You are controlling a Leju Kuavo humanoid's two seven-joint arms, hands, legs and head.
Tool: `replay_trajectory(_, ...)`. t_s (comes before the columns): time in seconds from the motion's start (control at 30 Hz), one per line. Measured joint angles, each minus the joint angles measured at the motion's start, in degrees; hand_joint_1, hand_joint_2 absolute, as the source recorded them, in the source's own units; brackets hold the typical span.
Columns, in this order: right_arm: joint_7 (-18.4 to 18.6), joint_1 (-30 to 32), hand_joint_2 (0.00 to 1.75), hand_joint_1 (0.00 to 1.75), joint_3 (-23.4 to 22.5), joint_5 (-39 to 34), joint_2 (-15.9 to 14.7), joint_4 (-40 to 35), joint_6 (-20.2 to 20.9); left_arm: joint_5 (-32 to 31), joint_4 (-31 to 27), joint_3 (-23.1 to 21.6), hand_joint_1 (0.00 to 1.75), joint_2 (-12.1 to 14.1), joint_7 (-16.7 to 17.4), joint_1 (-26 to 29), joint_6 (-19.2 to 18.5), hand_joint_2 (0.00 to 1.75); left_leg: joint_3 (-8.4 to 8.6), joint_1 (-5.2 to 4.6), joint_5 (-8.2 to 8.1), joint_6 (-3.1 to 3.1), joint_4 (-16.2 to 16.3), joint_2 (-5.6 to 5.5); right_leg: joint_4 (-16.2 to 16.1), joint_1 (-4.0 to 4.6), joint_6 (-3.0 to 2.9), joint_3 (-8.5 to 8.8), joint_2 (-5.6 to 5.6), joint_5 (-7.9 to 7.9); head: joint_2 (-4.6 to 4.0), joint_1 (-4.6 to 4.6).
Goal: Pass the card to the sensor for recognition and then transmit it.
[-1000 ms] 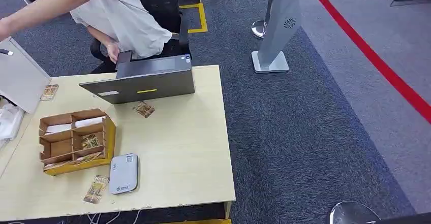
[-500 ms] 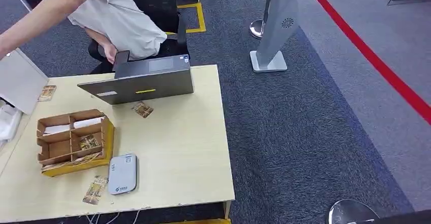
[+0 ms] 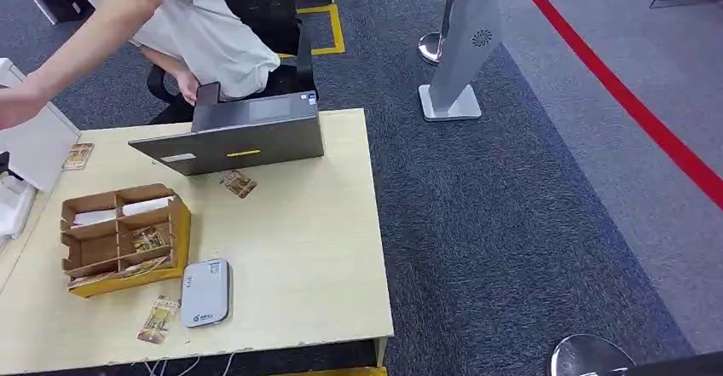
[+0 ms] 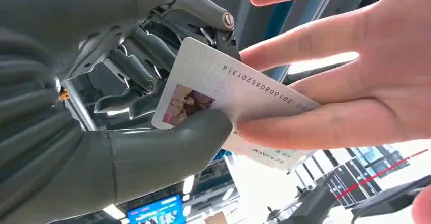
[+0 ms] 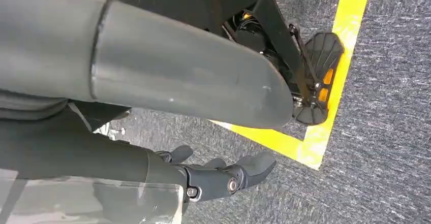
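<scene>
My left hand (image 4: 132, 132) holds the card (image 4: 228, 102): my thick thumb presses on its printed face from one side and my darker fingers (image 4: 137, 71) back it from the other, so the fingers are closed down onto it with only the card's thickness between them. The card juts out beyond my fingertips, its number strip and small picture showing. A person's hand (image 4: 345, 82) has hold of the far end of the same card, their fingers touching it just beyond my thumb.

My right hand (image 5: 223, 176) hangs over grey carpet (image 5: 386, 132) beside a yellow floor line (image 5: 345, 61); its fingers are loosely curled, apart from the thumb, with nothing in them.

From my head I see the worktop (image 3: 298, 231) with the grey sensor (image 3: 206, 292) near its front edge, a loose card (image 3: 159, 320) touching its side, a cardboard tray (image 3: 124, 238) behind it, and a laptop (image 3: 234, 135) further back. The person's arm (image 3: 94, 43) reaches out past the worktop's left side.
</scene>
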Motion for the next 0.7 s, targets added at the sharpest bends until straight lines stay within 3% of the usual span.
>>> replay_trajectory(0.07,0.0,0.0,0.0,0.0,0.02,-0.07,0.0,0.0,0.11,0.04,0.2,-0.04,1.75,0.0,-0.02,0.02,0.24,1.75,-0.01,0.0,0.0,0.0,0.0,0.05,0.0,0.0,0.0,-0.01,0.07,0.0,-0.02,-0.02)
replay_trajectory(0.1,-0.02,0.0,0.0,0.0,0.02,-0.2,0.0,0.0,0.15,0.07,0.22,-0.07,0.0,0.02,-0.07,0.09,0.39,1.75,-0.02,0.0,-0.01,0.0,0.0,0.07,0.01,0.0,0.0,-0.01,0.08,0.0,-0.02,0.0)
replay_trajectory(0.27,-0.22,0.05,0.0,0.0,0.02,-0.94,-0.04,0.0,0.35,0.72,-0.29,-0.02,0.0,0.83,-0.48,2.28,1.01,1.75,-0.02,0.0,-0.01,0.0,-0.01,0.06,0.01,0.0,0.0,-0.04,0.09,-0.01,-0.02,-0.02)
replay_trajectory(0.47,-0.39,0.05,0.0,0.0,0.0,-1.11,-0.09,0.0,0.35,2.21,-4.88,1.09,0.0,1.99,-0.66,7.18,1.88,1.75,-0.04,-0.01,-0.01,0.0,-0.02,0.0,0.01,0.0,0.0,-0.02,0.01,-0.04,-0.02,0.02)
replay_trajectory(0.6,-0.37,0.06,0.0,0.0,0.0,-2.25,-0.07,0.02,0.24,2.07,-15.03,3.08,0.0,1.18,0.24,16.74,2.01,1.75,0.0,-0.08,-0.03,0.04,-0.02,0.05,0.0,-0.11,0.04,-0.01,0.06,-0.06,-0.02,-0.15)
replay_trajectory(0.7,-0.55,0.05,0.0,0.0,-0.04,-3.32,0.0,0.02,0.04,0.64,-23.8,4.68,0.0,-1.12,1.94,25.44,2.21,1.75,0.05,-0.16,-0.13,0.15,-0.02,0.12,-0.01,-0.17,0.05,0.01,0.11,-0.06,-0.02,0.02)
